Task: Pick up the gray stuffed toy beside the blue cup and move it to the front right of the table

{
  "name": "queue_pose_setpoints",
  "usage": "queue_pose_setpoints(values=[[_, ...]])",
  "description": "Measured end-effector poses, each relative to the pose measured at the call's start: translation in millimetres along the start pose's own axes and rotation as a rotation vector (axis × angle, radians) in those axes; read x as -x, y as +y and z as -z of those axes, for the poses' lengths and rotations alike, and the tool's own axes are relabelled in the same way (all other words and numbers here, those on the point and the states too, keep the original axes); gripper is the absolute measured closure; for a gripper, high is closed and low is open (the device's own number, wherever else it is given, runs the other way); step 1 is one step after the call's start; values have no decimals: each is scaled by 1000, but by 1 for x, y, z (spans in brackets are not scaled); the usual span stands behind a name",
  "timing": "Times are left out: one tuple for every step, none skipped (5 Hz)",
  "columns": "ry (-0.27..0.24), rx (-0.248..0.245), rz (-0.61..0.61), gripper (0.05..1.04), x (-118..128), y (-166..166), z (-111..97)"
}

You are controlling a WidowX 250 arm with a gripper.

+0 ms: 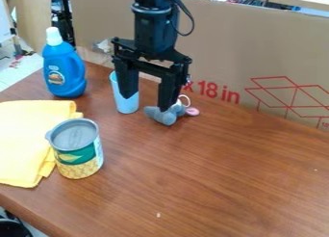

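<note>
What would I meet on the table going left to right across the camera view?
Yellow cloth, can, light blue cup, gray object, small pink round piece. The blue bottle is left out, since its span overlaps the can's.

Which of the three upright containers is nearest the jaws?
The light-blue cup, between the blue bottle and the grey toy; that bottle and the green-labelled can stand farther off.

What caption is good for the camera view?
Open black claw near a light-blue cylindrical cup and small grey object, with a blue plastic bottle, yellow cloth and green-labelled can.
</note>
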State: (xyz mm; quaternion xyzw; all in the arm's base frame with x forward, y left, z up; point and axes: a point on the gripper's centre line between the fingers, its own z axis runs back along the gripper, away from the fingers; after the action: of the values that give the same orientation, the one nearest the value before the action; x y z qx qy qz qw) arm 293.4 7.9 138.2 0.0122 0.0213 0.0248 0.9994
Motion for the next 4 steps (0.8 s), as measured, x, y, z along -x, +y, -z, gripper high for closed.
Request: queue_pose_setpoints(values=[[32,-1,-2,83,1,0,9],[-3,-30,13,83,-21,-1,13],[-57,-60,90,83,-46,-15,10],[-32,-60,100,83,-70,-19,27]])
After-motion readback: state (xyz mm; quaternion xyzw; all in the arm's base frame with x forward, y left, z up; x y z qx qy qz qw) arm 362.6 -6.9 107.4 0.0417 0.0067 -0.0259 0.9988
